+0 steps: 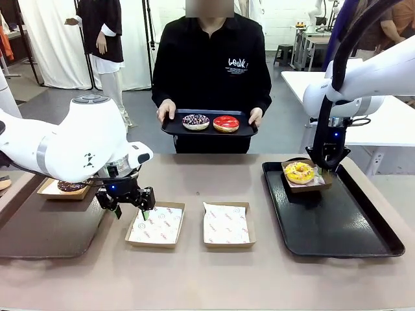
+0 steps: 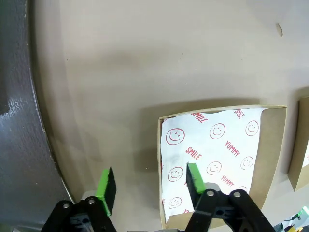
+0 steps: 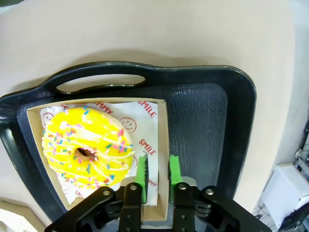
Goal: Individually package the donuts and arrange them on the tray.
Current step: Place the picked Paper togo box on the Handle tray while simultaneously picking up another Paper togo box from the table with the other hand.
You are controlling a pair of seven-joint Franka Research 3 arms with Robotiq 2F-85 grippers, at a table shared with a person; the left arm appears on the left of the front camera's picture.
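Note:
A yellow donut (image 1: 299,172) (image 3: 88,146) lies in a paper-lined box at the far end of the black tray (image 1: 350,220) (image 3: 203,121) on the right. My right gripper (image 1: 326,167) (image 3: 158,174) has its pads close on either side of that box's right wall. My left gripper (image 1: 133,210) (image 2: 149,186) is open, its pads straddling the left wall of an empty lined box (image 1: 155,225) (image 2: 217,150). A chocolate donut (image 1: 68,186) sits boxed behind my left arm. The person holds a small tray (image 1: 172,126) with a purple donut (image 1: 195,120) and a red donut (image 1: 225,123).
A second empty lined box (image 1: 226,225) (image 2: 301,145) stands mid-table, beside the first. A dark brown tray (image 1: 45,227) (image 2: 14,121) lies at the left under my left arm. Bare table runs along the near edge.

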